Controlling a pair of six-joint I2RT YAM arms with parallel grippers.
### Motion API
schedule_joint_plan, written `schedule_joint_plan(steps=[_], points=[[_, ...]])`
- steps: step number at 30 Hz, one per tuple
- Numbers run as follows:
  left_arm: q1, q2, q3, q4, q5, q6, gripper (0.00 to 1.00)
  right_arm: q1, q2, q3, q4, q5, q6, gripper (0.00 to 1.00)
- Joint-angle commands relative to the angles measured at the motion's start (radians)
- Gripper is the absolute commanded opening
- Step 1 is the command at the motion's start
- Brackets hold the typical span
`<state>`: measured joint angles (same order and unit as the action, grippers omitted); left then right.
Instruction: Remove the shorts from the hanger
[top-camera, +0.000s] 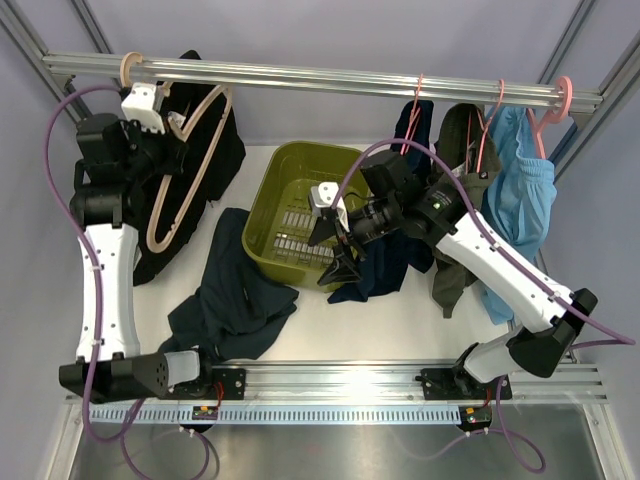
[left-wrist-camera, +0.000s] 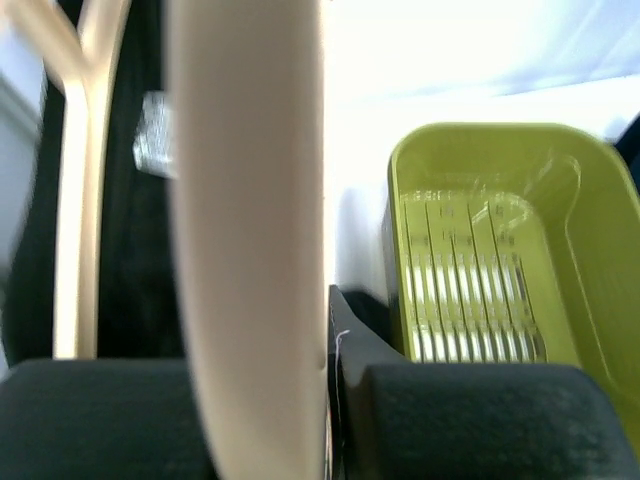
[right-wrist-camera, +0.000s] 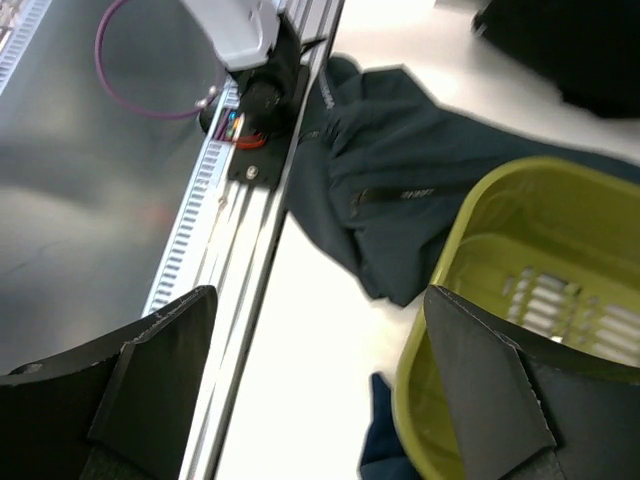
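Where teal shorts (top-camera: 235, 295) sprawl, basket rim (top-camera: 262, 195) touches them.

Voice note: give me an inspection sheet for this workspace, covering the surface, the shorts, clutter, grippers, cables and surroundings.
Surface: white table, partly covered by fabric.
Job's things: teal-slate shorts lie crumpled on the table, off any hanger. Navy shorts appear to hang from the rail; the right arm hides their middle.
Clutter: green basket, nothing seen inside. Olive shorts and light-blue shorts hang on the rail. A black garment hangs at the left.
Grippers: left gripper is shut on a beige hanger. Right gripper is open and empty, by the basket.
Cables: purple cables loop off both arms.
Surroundings: metal frame, plain walls.
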<state>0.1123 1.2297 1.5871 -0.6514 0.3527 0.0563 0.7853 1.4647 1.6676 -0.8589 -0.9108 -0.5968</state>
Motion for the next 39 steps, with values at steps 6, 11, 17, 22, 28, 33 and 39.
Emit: schedule_joint_plan(steps=[6,11,17,22,28,33,39], points=[[-0.017,0.160,0.214,0.206,0.097,-0.053,0.00,0.000,-0.040,-0.101,-0.011,-0.025,-0.017,0.94],[-0.022,0.235,0.266,0.211,0.089,-0.084,0.00,0.000,-0.041,-0.118,0.003,-0.017,-0.005,0.95],[-0.029,0.310,0.323,0.180,0.060,-0.076,0.00,-0.006,-0.038,-0.118,0.012,-0.019,0.002,0.96],[-0.033,0.370,0.346,0.168,0.048,-0.073,0.00,-0.009,-0.033,-0.115,0.014,-0.014,0.005,0.96],[-0.040,0.386,0.338,0.141,0.051,-0.066,0.06,-0.009,-0.030,-0.134,0.014,-0.011,0.006,0.96],[-0.048,0.312,0.229,0.179,0.040,-0.067,0.26,-0.009,-0.029,-0.141,0.008,-0.003,-0.008,0.97],[-0.051,0.182,0.128,0.237,0.012,-0.101,0.60,-0.009,-0.012,-0.117,-0.055,-0.019,-0.119,0.98]])
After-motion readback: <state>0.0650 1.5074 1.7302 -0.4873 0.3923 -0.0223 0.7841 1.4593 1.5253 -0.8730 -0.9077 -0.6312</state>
